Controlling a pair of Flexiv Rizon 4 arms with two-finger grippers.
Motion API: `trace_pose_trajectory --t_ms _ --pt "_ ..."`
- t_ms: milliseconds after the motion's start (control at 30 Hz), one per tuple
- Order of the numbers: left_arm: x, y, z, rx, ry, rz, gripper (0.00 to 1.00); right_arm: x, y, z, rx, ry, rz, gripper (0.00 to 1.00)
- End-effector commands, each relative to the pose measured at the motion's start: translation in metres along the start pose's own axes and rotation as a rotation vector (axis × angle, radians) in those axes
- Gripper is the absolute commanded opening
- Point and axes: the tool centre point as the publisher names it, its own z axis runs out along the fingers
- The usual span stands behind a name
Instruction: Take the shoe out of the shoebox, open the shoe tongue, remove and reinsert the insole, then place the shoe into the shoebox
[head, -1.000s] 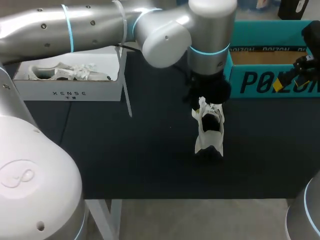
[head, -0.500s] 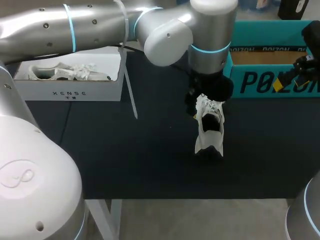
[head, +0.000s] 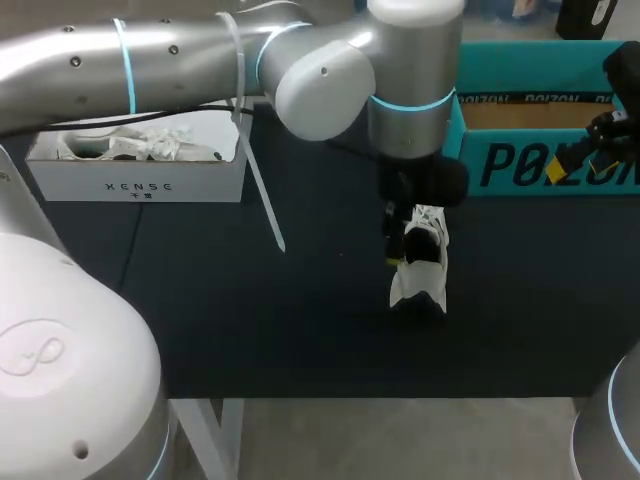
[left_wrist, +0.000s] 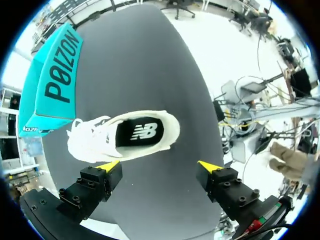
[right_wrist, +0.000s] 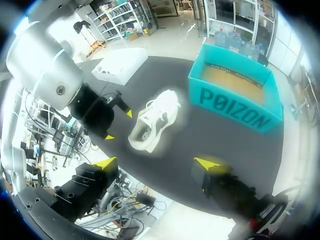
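Note:
A white sneaker (head: 418, 272) stands upright on the black table mat, its dark insole (left_wrist: 137, 134) showing through the opening. My left gripper (head: 398, 235) hangs just above the shoe's laced end, coming in from the left across the middle. In the left wrist view the left gripper (left_wrist: 159, 165) is open and the sneaker (left_wrist: 125, 137) lies just ahead of its fingers, untouched. My right gripper (right_wrist: 156, 162) is open and empty, far back from the sneaker (right_wrist: 152, 122). The teal shoebox (head: 540, 165) stands open at the back right.
A white box (head: 140, 180) holding another white shoe sits at the back left. My right gripper (head: 585, 150) hovers by the teal shoebox's (right_wrist: 235, 95) front wall. A thin white strap hangs from my left arm over the mat.
My left gripper opened and let go of the shoe's tongue area. It then shifted slightly toward the table's front. The shoe and right arm stayed put.

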Motion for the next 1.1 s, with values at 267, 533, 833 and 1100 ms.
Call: trace_pose_trajectory --t_ms 267,533,833,1100 --pt "0.001 -0.033 0.032 -0.066 0.039 -0.048 1.0 0.0 0.001 0.001 0.003 -0.001 0.001 1.0" --pt "-0.007 -0.053 0.052 -0.075 0.075 0.0 1.0 0.0 0.001 0.001 0.003 -0.001 0.001 1.0" --pt "-0.004 -0.054 0.064 -0.085 0.098 -0.044 1.0 0.0 0.001 0.001 0.003 -0.001 0.001 1.0" --pt "0.001 -0.052 0.062 -0.104 0.095 -0.078 1.0 0.0 0.001 0.001 0.003 -0.001 0.001 1.0"
